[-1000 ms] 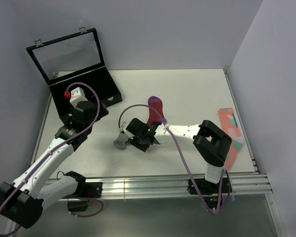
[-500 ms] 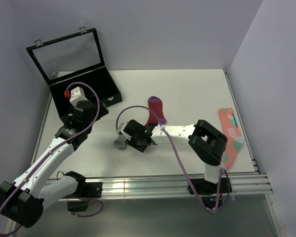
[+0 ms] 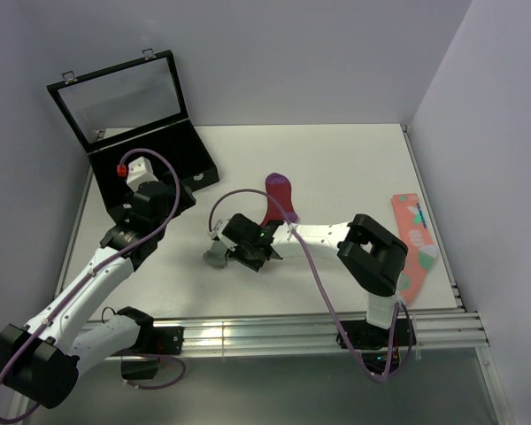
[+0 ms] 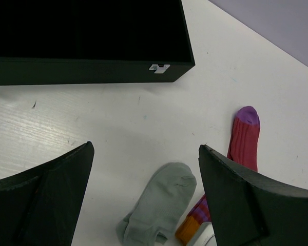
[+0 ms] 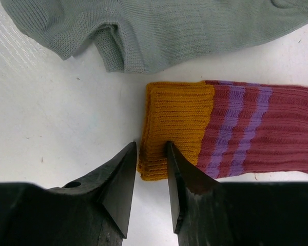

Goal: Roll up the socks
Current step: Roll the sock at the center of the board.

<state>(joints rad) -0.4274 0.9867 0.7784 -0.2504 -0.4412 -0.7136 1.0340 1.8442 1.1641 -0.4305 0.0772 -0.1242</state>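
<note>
At the far left stands the open black case [image 3: 150,168]. The left gripper [image 4: 146,148] hovers beside it, fingers wide apart. Mid-table lies the grey sock [image 4: 159,205] and, touching it on the right, the magenta-red sock [image 4: 245,141] — the right gripper [image 5: 151,147] has its fingers narrowly flanking the orange cuff [image 5: 177,118]; I cannot tell whether they grip it. At the right edge lies a salmon sock [image 3: 416,243].

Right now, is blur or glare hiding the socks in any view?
Top view: even light and soft shadows, with glare only on the rail. Left wrist: sharp on the grey sock and red sock, with no glare. Right wrist: the knit is crisp, there is a faint sheen on the table at top left, and the right fingers are dark but clear-edged.
</note>
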